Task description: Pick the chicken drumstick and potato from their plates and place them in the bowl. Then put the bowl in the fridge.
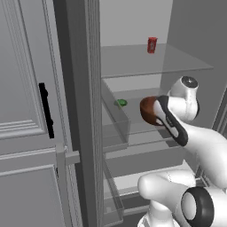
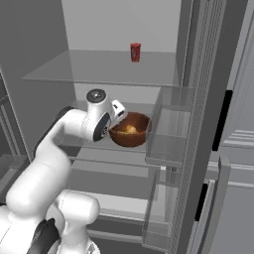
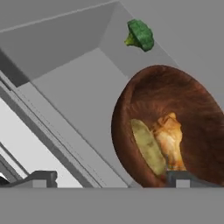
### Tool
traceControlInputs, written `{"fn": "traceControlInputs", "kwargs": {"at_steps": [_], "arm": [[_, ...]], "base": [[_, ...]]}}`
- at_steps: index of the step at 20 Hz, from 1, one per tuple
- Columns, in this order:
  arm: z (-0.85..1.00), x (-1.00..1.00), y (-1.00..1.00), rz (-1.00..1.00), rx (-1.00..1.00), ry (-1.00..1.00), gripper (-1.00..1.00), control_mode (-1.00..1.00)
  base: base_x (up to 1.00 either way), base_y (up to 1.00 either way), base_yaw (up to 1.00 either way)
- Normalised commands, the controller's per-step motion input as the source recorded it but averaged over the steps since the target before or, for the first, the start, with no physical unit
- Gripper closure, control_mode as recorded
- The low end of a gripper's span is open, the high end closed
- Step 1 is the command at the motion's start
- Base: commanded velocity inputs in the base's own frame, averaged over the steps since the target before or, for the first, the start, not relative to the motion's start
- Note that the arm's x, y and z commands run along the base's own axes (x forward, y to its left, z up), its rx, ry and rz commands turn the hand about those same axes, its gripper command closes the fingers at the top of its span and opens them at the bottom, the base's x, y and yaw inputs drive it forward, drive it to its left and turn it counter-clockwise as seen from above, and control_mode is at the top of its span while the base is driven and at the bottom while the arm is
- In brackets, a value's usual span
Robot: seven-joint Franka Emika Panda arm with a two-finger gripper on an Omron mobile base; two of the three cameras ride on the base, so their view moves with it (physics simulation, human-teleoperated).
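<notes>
The bowl (image 3: 168,131) is shown at right of centre in the hand view, resting on a glass shelf (image 2: 99,149) inside the fridge (image 1: 133,111). The potato (image 3: 148,146) and drumstick (image 3: 170,140) lie within it, their long axes side by side. The tool (image 3: 113,179) is seen released, jaws spread wide, the right fingertip (image 3: 186,178) over the near rim, the left well clear. A red can (image 2: 135,51) stands on the upper shelf; no writing is legible.

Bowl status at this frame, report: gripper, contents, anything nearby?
Gripper open at the bowl rim, no grip. Bowl on fridge shelf, potato and chicken drumstick inside. Broccoli behind, apart from bowl.
</notes>
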Motion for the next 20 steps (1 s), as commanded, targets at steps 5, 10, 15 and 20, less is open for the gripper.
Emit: {"fn": "traceControlInputs", "kwargs": {"at_steps": [5,10,15,20], "arm": [[0.56,-0.65,0.13,-0.35,0.14,0.01,-1.0,-1.0],[0.66,-0.71,0.0,-0.35,0.32,0.0,-1.0,-1.0],[0.29,-0.85,0.18,-0.35,0.25,-0.02,-1.0,-1.0],[0.29,-0.94,0.23,-0.34,0.01,-0.16,-1.0,-1.0]], "base": [[0.0,0.0,0.0],[0.0,0.0,0.0],[0.0,0.0,0.0],[0.0,0.0,0.0]]}}
